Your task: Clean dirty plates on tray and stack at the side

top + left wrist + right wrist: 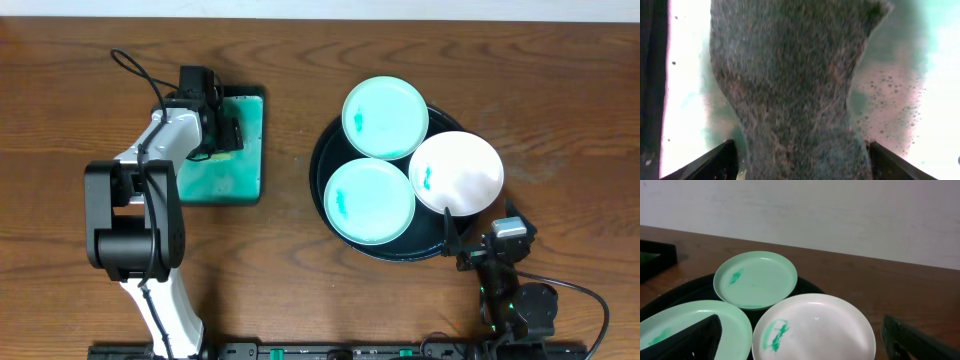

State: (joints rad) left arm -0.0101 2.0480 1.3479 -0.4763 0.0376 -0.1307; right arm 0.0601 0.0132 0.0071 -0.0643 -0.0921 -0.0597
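Sponge (790,85) sits inside released left tool (801,145) over teal tray (222,182); right tool (801,321) released.

Table (300,40): brown wood, visible grain, low sheen.
Round black tray (320,175): smooth, plastic-looking, dull gloss.
Far mint-green plate (385,117) and near mint-green plate (368,200): smooth, satin finish.
White plate (455,172): smooth, glossier, small highlights in the right wrist view.
Teal smears (425,180) on all three plates: thin, streaky, matt.
Scouring pad (790,75): grey-green, coarse, fibrous.
Rectangular teal tray (225,180): wet surface, speckled with dark droplets.
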